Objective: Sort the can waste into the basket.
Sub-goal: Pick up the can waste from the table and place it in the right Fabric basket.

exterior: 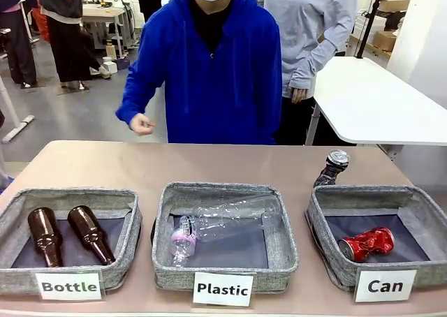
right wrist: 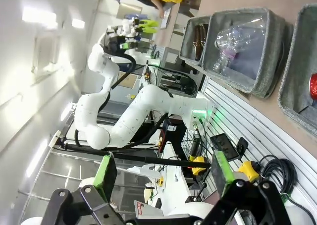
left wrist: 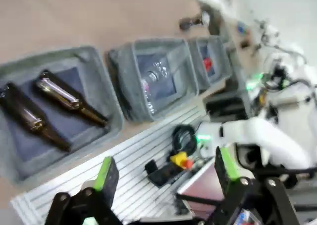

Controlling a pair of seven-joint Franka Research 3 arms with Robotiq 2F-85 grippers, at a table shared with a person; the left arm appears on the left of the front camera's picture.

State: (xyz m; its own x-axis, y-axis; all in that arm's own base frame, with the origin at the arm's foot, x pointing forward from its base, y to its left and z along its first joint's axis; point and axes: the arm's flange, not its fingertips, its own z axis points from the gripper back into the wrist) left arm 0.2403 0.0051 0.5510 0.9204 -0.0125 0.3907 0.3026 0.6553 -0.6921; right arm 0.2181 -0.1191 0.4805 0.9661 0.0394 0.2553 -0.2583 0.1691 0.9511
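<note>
The grey basket [exterior: 328, 260] labelled "Can" stands at the front right with a crushed red can [exterior: 367, 244] lying on its dark floor. Just behind its far left corner, a dark crumpled can [exterior: 334, 168] with a silver top stands upright on the table. In the left wrist view my left gripper [left wrist: 165, 158] hangs open and empty, high over the robot's side, well away from the Can basket [left wrist: 218, 72] and dark can [left wrist: 191, 22]. My right gripper [right wrist: 163, 158] is likewise open and empty, far from the Can basket [right wrist: 297, 61] at that view's right edge.
A "Plastic" basket [exterior: 223, 275] in the middle holds a clear plastic bottle [exterior: 223, 223]. The "Bottle" basket [exterior: 17, 275] at the left holds two brown glass bottles [exterior: 89, 233]. A person in a blue hoodie stands at the far side, one hand [exterior: 141, 123] closed above the table's far edge.
</note>
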